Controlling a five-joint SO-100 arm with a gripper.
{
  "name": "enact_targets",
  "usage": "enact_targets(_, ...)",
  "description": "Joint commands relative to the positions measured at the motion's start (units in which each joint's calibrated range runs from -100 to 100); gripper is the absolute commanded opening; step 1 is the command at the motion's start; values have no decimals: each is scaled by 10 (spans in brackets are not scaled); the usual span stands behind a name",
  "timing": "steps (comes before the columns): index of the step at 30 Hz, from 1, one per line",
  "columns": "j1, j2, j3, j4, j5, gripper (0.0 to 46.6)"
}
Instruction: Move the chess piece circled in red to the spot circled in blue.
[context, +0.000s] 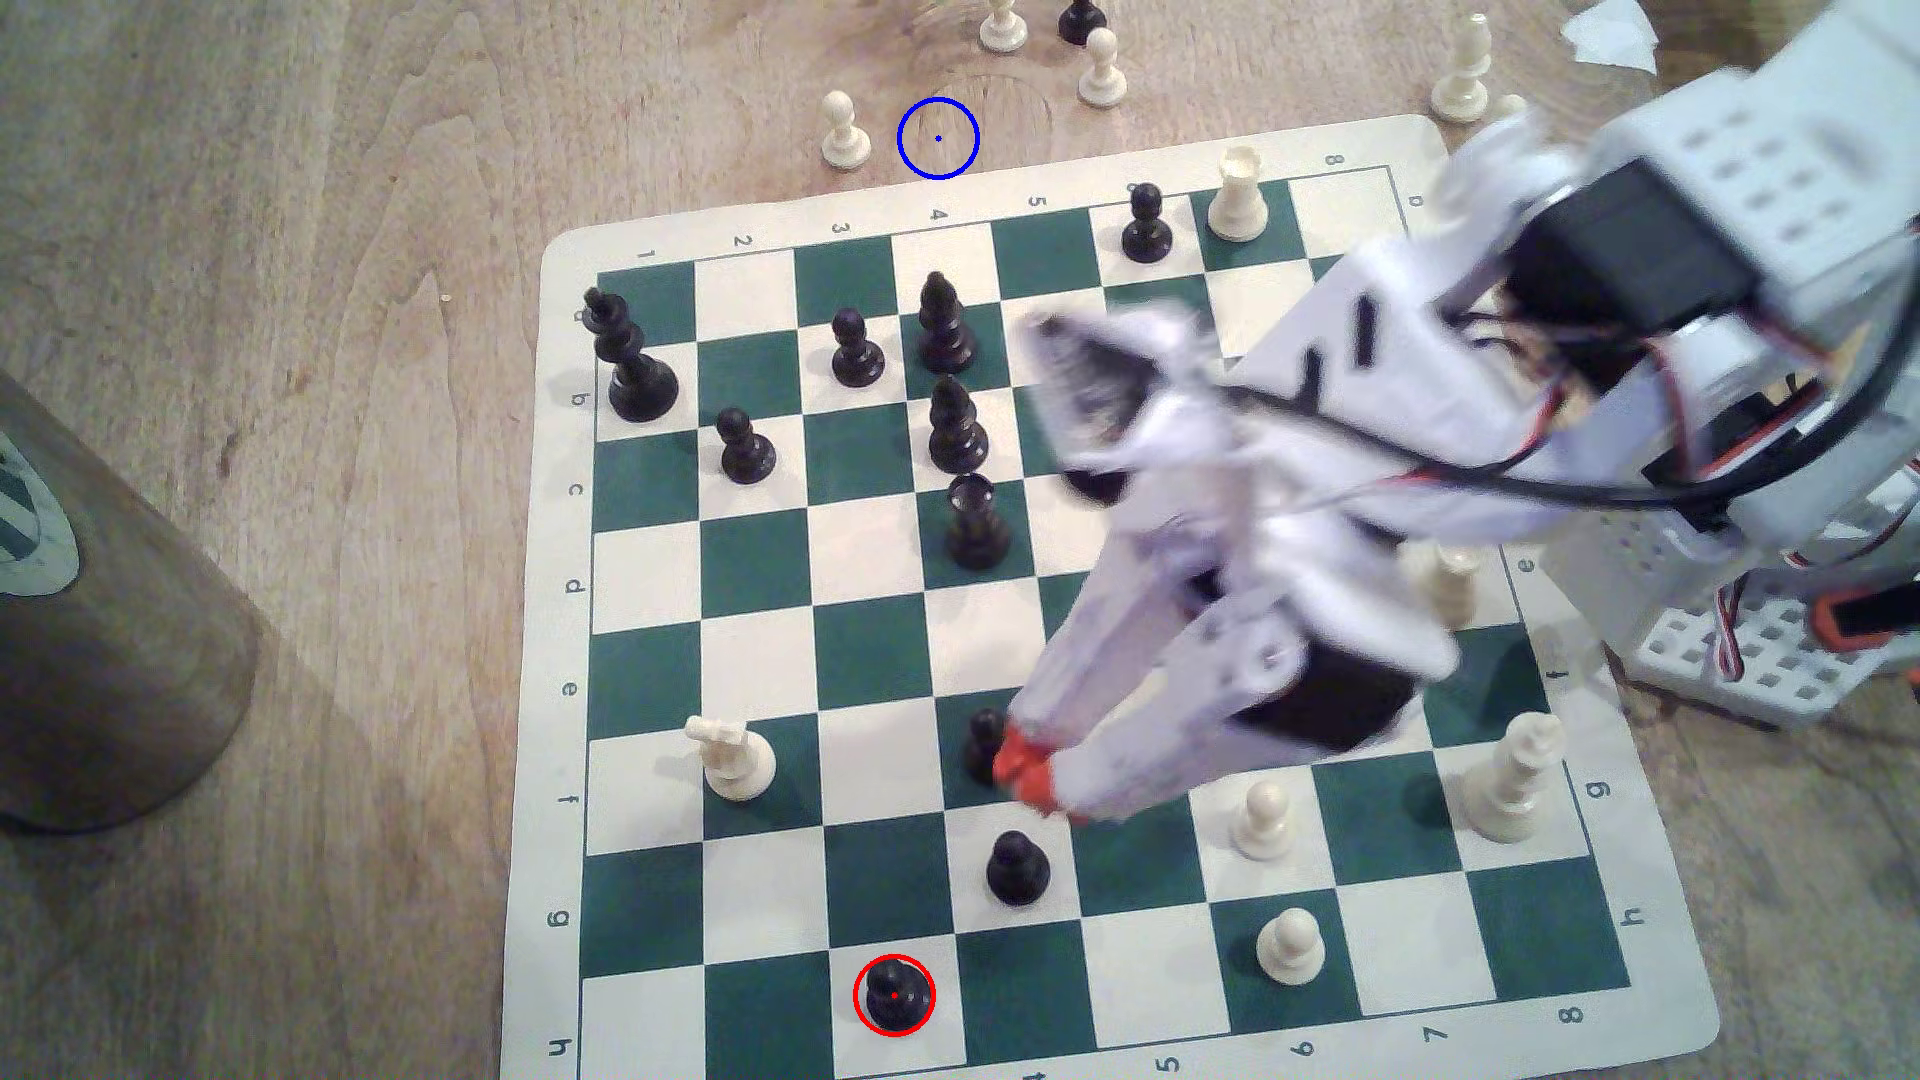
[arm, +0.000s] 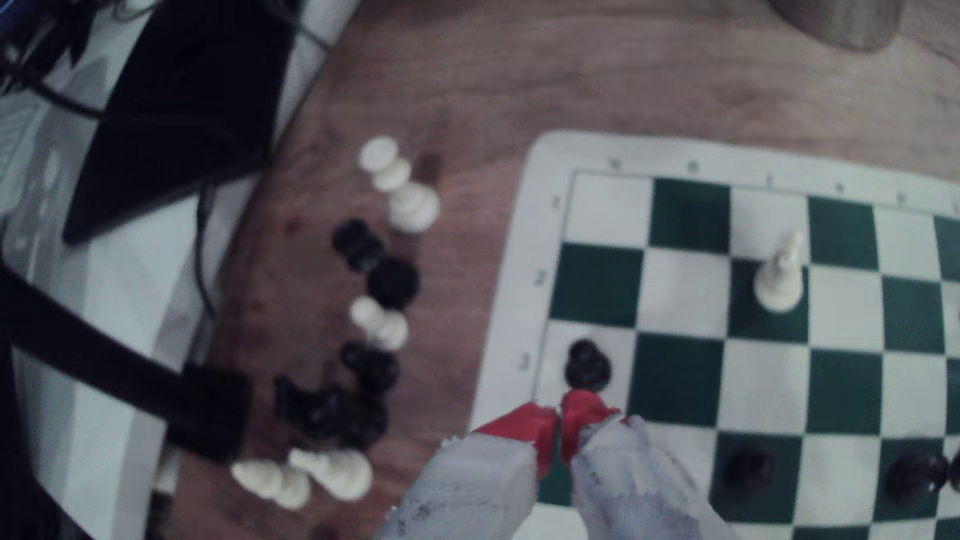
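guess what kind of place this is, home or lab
Probably a hobby desk or small lab bench: a roll-up chess mat lies on a wood-grain tabletop, with a small white arm's gripper over it and loose cables beside.

On my feed the chess piece (context: 895, 992) is glossy black, ringed in thin red with a red dot, at about six o'clock on the board (context: 1049, 1038). The board is checked dark green and cream-white with a cream border. The spot (context: 938, 138), at twelve o'clock, is light brown wood-grain counter (context: 312, 312) inside a blue ring with a blue dot. My end effector (context: 1027, 774) is white with orange-red tips. The pawn (context: 845, 130) at nine o'clock of the ring is cream.
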Motion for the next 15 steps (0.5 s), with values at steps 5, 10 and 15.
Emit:
enact_targets(5, 3, 167, -141, 31, -33, 85)
enact_targets(10, -6, 247, -174, 31, -55, 140)
enact_targets(15, -3, 322, -210, 18, -68, 126)
